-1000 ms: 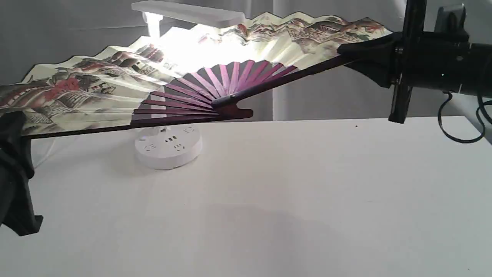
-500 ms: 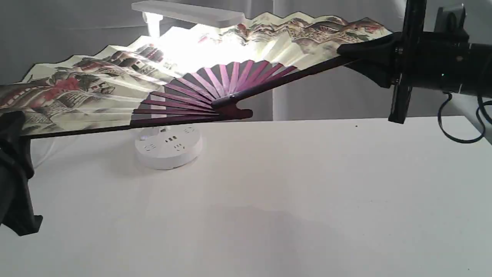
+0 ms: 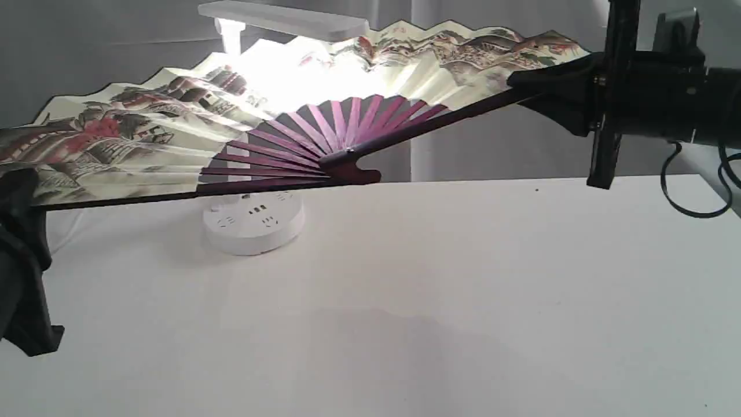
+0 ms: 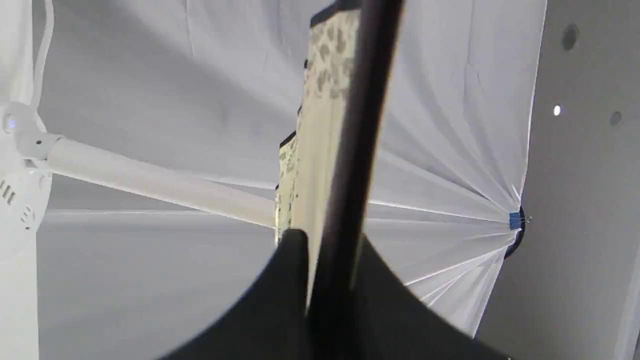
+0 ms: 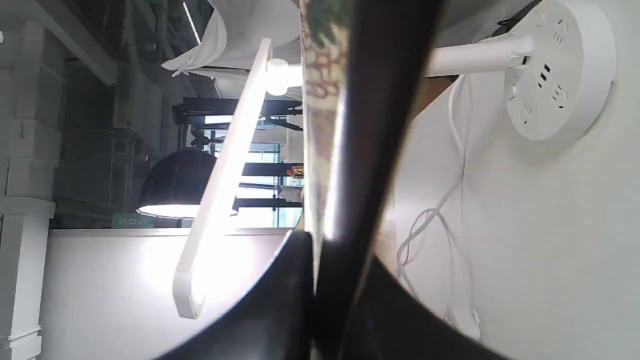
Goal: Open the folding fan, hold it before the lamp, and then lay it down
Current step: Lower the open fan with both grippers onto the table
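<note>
The folding fan point(image 3: 145, 133) is spread wide open and held up in the air over the far part of the table point(image 3: 440, 301), with nothing below touching it. Out by the table's left edge, the left gripper point(image 3: 20, 188) is clenched on one dark guard stick. In its wrist view the stick and a fold of cream paper run out from between the two black fingers point(image 4: 280, 280). The right gripper point(image 3: 518, 84), above the far right corner, is clamped on the other guard in the same way. That end sits higher, so the fan slopes down toward the left edge.

The lamp point(image 3: 253, 223) stands near the far edge, left of middle, with its round socketed base on the tabletop. Its stem passes behind the fan's maroon ribs, and the flat bar head shows above the fan's top edge. The head is lit, and its glare washes out the painted paper just beneath it.
</note>
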Robot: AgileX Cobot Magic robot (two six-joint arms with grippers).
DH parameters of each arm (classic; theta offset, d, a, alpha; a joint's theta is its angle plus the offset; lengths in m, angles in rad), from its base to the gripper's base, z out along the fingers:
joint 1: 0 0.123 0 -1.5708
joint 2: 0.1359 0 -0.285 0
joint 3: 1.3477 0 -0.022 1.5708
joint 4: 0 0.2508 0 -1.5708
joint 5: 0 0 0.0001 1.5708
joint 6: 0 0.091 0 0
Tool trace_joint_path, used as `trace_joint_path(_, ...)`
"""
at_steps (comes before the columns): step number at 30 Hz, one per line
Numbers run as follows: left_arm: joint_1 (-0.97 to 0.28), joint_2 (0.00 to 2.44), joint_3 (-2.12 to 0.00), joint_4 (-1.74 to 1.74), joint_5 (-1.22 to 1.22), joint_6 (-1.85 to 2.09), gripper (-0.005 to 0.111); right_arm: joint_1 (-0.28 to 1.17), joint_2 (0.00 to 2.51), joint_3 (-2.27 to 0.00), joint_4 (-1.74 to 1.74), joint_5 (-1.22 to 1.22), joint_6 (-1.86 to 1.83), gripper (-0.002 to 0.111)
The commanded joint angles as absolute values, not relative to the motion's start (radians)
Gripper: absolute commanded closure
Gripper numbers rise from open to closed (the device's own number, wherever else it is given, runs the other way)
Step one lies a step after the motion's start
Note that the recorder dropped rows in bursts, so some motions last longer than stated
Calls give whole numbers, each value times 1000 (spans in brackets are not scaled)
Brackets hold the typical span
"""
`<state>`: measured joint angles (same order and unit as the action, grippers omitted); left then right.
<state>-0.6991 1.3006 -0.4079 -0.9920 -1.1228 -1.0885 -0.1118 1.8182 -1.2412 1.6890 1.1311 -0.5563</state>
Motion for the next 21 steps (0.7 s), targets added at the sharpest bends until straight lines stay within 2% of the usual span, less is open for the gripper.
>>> trace_joint_path(1,-688,1279,-408,-1037,-1169,-1151,107,-129,1811,-1241,1615,1076,-598,108)
trace_joint_path(11,-688,1279,-408,-1037,-1136,-1151,107,-129,1811,-1224,1578,1051,-592,108)
trace_joint_path(21,-688,1293,-408,-1094,-986,-1064,107,-131,1811,-1047,1671,985,-681,108)
